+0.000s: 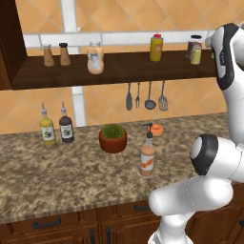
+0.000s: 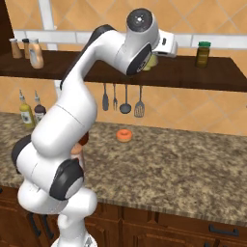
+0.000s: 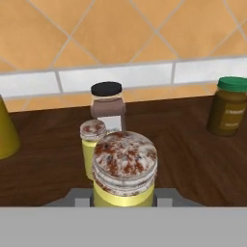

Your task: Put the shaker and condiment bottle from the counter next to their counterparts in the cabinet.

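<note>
Orange tile backs the dark wood cabinet (image 3: 193, 144), and the tool (image 3: 123, 200) is up at that shelf, clamped on the shaker (image 3: 124, 169). It sits right in front of a matching little shaker (image 3: 91, 140) and a dark-capped jar (image 3: 108, 103). Push forward too far and those two probably get knocked over. The condiment bottle (image 1: 147, 159) is down on the counter (image 1: 57, 176) beside a potted plant (image 1: 113, 138), so swinging the arm back could clip it.

Second shaker (image 3: 92, 144) and black-capped jar (image 3: 107, 105) just ahead; green-capped jar rightward.
</note>
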